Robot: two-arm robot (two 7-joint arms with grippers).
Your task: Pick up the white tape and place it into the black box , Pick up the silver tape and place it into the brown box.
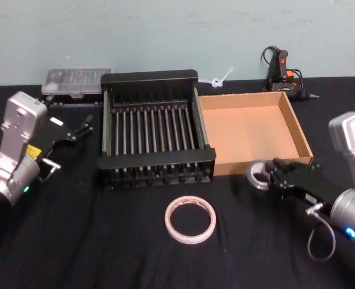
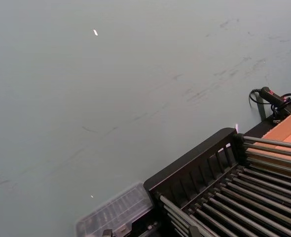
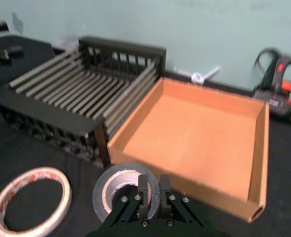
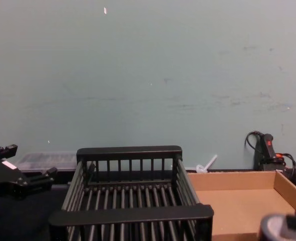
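Observation:
My right gripper (image 1: 272, 175) is shut on the silver tape (image 1: 259, 174), a thick grey roll held at the front wall of the brown box (image 1: 250, 129). In the right wrist view the fingers (image 3: 143, 189) pinch the wall of the silver tape (image 3: 117, 187), just before the cardboard rim of the brown box (image 3: 185, 185). The white tape (image 1: 190, 219) lies flat on the black cloth in front of the black box (image 1: 156, 135), also seen as the white tape (image 3: 29, 197). My left gripper (image 1: 84, 125) rests open, left of the black box, holding nothing.
A clear plastic case (image 1: 75, 81) sits behind the black box at the left. A glue gun (image 1: 281, 69) with its cable and a white plastic piece (image 1: 221, 79) lie at the back. The black box and brown box stand side by side, touching.

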